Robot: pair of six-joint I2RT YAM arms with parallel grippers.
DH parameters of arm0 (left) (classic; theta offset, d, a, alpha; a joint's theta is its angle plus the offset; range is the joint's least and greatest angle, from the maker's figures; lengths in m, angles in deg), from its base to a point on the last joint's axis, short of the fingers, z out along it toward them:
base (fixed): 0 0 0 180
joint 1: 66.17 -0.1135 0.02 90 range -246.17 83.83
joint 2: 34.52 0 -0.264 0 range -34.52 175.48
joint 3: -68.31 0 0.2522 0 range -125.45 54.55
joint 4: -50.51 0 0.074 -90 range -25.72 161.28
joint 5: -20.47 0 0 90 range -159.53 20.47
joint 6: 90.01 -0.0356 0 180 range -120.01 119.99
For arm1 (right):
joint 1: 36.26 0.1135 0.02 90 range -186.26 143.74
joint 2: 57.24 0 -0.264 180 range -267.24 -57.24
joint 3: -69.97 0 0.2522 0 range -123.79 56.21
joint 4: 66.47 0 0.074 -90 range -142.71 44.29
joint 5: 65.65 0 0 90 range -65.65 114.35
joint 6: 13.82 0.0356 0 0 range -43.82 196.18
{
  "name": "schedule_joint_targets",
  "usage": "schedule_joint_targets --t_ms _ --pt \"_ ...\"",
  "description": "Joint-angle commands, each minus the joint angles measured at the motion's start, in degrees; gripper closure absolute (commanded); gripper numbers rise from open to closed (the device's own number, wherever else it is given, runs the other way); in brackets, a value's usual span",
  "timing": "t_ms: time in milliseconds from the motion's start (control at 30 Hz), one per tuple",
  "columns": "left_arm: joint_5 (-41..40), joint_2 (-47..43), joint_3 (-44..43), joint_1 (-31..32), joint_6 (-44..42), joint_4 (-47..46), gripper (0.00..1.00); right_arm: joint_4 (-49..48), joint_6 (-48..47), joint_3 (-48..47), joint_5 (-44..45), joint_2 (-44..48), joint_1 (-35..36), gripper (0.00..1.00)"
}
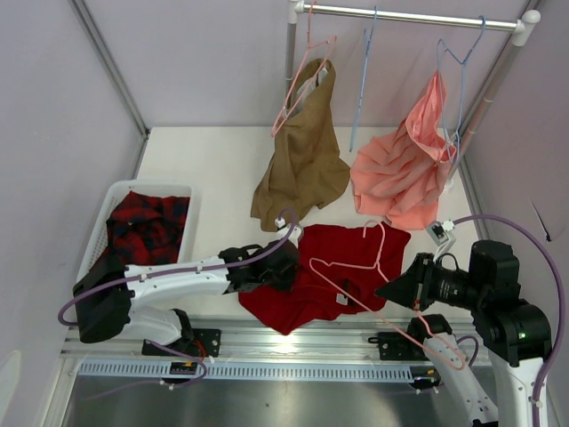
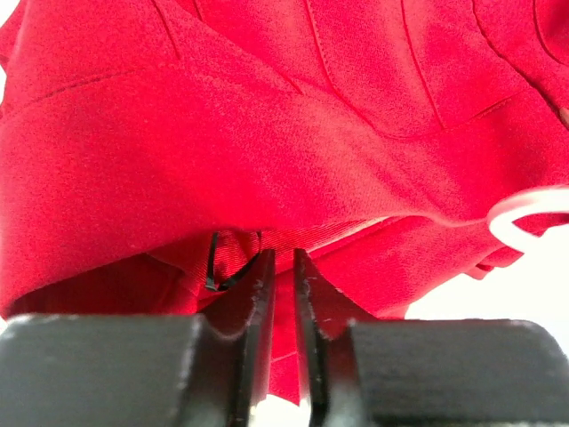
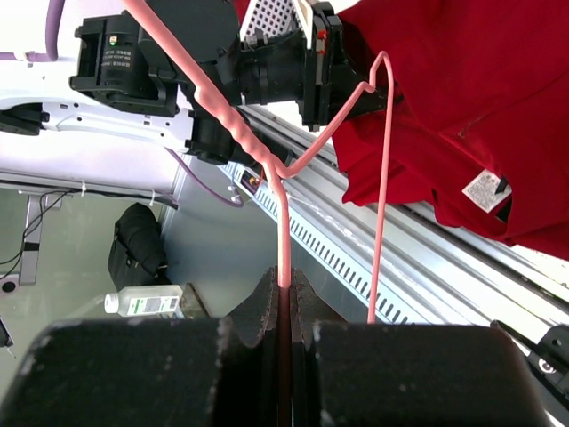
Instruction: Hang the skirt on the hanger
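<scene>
The deep-red skirt (image 1: 333, 262) lies crumpled on the table near the front edge. My left gripper (image 1: 283, 264) is at its left edge, slightly open over the cloth; the left wrist view shows a narrow empty gap between the fingers of the gripper (image 2: 284, 267). The pale-pink hanger (image 1: 378, 245) is held slanted in the air above the skirt's right part. My right gripper (image 1: 387, 289) is shut on one of its wires. In the right wrist view the wire (image 3: 283, 222) runs out of the gripper (image 3: 286, 280) to the twisted neck, with the skirt (image 3: 462, 89) beyond.
A white basket (image 1: 107, 200) at the left holds a red-and-black plaid garment (image 1: 147, 227). A tan garment (image 1: 302, 165) and a salmon-pink garment (image 1: 400, 178) hang from the rail (image 1: 409, 16) at the back, beside a light-blue hanger (image 1: 363, 80).
</scene>
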Motion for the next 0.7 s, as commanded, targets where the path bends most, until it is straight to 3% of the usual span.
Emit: schedule_joint_targets --t_ms 0,67,133,667 --pt "0.36 0.3 0.8 -0.29 0.06 -1.43 0.77 0.72 0.02 0.31 -0.88 0.87 -0.05 1.0" --pt "0.1 0.92 0.19 -0.2 -0.46 -1.34 0.69 0.71 -0.07 0.31 -0.97 0.87 -0.05 1.0" --pt "-0.17 1.88 -0.34 -0.2 -0.81 -1.17 0.67 0.71 -0.33 0.4 -0.62 0.96 -0.14 1.0" --pt "-4.03 5.4 -2.8 0.77 -1.96 1.73 0.67 -0.34 -0.42 1.98 -0.09 1.14 0.04 1.0"
